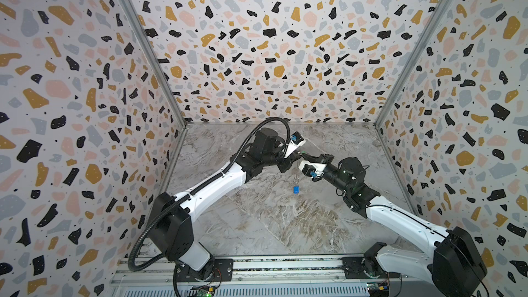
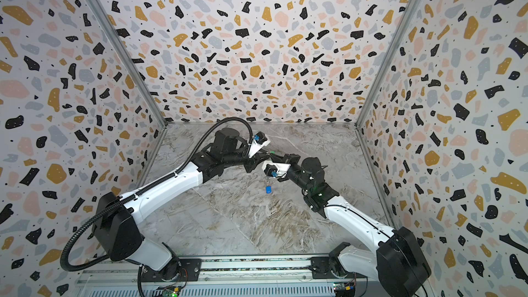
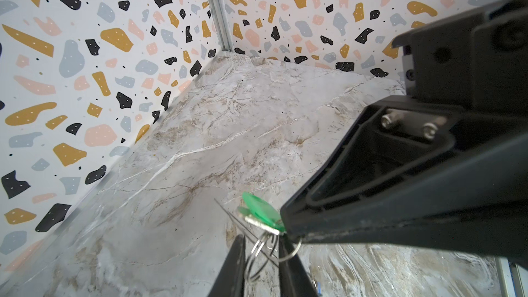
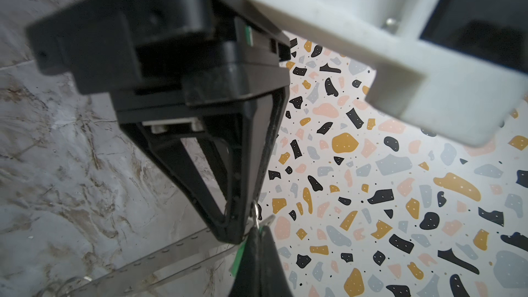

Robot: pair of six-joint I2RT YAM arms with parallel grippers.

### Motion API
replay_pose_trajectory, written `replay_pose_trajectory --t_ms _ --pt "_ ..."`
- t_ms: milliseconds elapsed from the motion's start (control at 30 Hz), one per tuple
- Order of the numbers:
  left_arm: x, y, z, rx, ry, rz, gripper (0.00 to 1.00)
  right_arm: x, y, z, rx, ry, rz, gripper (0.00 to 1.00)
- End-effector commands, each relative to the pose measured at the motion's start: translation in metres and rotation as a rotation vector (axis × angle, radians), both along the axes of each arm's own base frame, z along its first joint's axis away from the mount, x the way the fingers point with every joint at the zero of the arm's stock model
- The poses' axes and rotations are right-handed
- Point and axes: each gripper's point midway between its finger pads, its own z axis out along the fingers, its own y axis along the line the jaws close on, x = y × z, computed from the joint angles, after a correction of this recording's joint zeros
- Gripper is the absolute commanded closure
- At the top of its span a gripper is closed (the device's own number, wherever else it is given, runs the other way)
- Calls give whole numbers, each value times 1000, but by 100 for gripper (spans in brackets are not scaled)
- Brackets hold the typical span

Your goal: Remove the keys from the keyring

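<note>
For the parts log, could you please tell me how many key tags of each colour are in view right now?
blue key: 1
green key: 1
Total: 2

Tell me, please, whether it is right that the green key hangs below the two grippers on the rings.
Not quite: it is the blue key that hangs below the left gripper and right gripper on the rings, as both top views show.
</note>
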Motion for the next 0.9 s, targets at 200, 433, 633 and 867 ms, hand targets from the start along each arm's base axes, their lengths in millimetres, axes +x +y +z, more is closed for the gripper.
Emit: replay_pose_trajectory --t_ms 200,433,633,867 --pt "-4 -3 11 -25 -54 -34 85 -5 1 33 45 -60 41 100" --pt "-6 -2 13 -22 -57 -48 83 -8 2 33 39 -62 69 100" --pt "-7 13 18 2 -63 -31 74 -10 1 33 35 -55 81 100" --pt "-9 14 21 -21 -64 -53 79 -12 2 33 35 -57 104 100"
